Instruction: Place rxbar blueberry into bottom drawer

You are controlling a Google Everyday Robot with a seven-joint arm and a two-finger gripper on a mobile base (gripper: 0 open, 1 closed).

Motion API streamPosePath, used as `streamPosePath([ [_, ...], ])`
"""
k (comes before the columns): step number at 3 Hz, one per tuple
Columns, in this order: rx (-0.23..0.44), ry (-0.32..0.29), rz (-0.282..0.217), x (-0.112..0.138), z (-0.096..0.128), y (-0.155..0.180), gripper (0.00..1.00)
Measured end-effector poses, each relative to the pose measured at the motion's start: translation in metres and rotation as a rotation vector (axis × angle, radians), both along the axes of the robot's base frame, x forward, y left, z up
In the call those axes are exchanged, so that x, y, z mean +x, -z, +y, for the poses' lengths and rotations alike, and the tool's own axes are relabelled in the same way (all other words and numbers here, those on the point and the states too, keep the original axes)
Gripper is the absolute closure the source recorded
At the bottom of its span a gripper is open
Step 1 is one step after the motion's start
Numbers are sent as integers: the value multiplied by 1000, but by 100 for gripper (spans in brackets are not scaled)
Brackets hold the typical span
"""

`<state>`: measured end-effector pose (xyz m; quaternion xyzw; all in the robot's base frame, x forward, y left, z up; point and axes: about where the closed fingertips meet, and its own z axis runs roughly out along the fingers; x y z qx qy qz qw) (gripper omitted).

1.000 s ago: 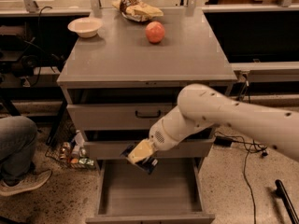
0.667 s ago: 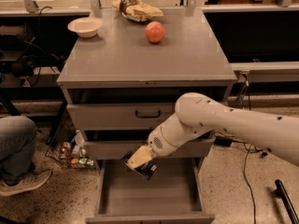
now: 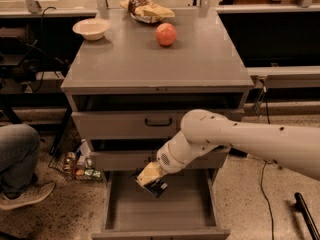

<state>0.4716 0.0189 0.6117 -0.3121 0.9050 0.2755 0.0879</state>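
Observation:
The bottom drawer (image 3: 120, 204) of the grey cabinet is pulled out and open, a wide grey box. My gripper (image 3: 150, 178) reaches down from the right on a white arm and hangs just above the drawer's back part. It is shut on the rxbar blueberry (image 3: 158, 187), a small dark navy bar that sticks out below the pale fingers (image 3: 148, 174), tilted, over the drawer's inside.
On the cabinet top (image 3: 150, 59) stand a red apple (image 3: 166, 34), a yellow-and-brown chip bag (image 3: 145, 8) and a white bowl (image 3: 91, 28). Two shallower drawers with black handles (image 3: 158, 122) are above. A seated person's leg and shoe (image 3: 20, 164) are at left, with cans (image 3: 75, 165) by the cabinet.
My gripper with the bar has moved down and a little towards the drawer, from beside the middle drawer front to just over the open bottom drawer.

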Motion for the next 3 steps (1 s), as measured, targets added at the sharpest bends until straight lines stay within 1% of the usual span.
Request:
streamPosePath([
  [1,-93,95,16,31,-21,88,100],
  [2,-128,152,32,54,-41,165,100],
  [3,-127,151,31,54,-40,163,100],
])
